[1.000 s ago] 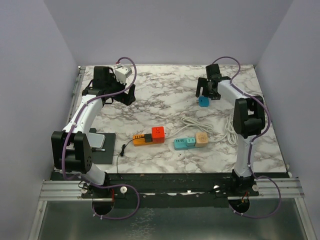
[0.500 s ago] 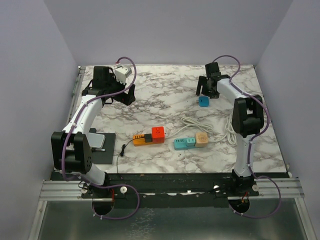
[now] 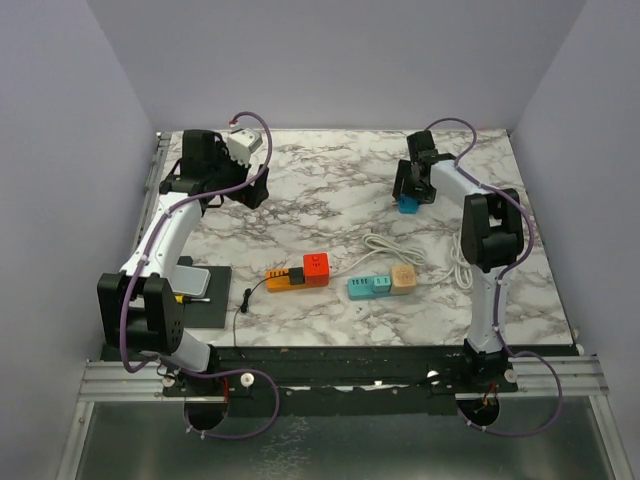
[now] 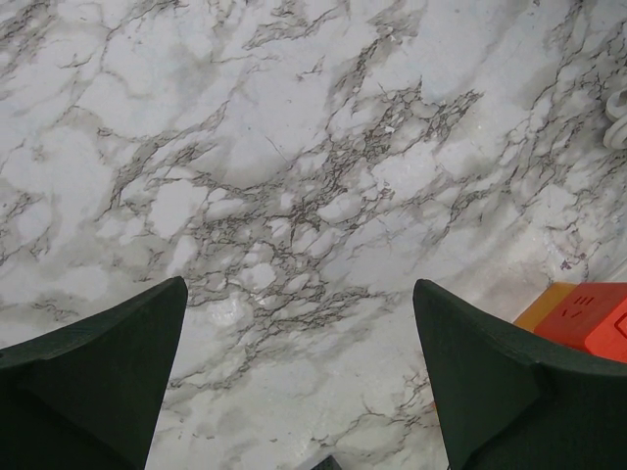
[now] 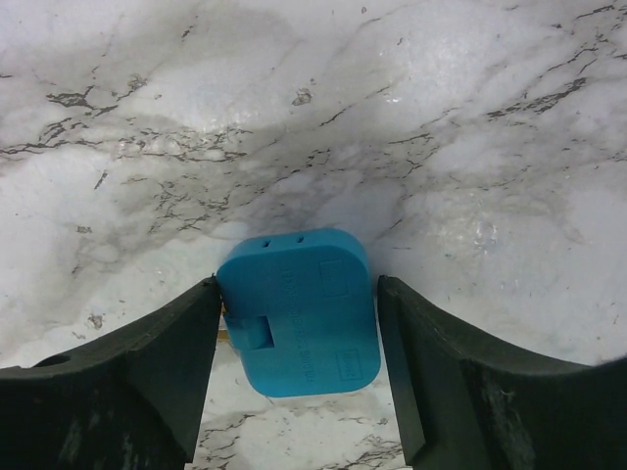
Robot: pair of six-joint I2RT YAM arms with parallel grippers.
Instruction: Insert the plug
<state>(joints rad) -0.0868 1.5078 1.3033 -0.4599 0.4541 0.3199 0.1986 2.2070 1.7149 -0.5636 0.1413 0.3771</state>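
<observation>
Right now the blue plug [image 5: 299, 318] lies at the counter's [image 3: 330, 215] one o'clock, long axis twelve-to-six between the right gripper's [image 5: 297, 284] jaws; pinching or merely flanking, I cannot tell. Left gripper [image 4: 299, 284], jaws spread wide, is farther, at ten o'clock.

You'll find the blue plug [image 3: 408, 206] lying flat, upper right overhead; the teal power strip [image 3: 370, 287] lies just below centre.

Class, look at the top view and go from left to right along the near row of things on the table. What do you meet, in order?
Black mat → orange strip → red adapter → teal strip → beige plug → coiled white cord.
</observation>
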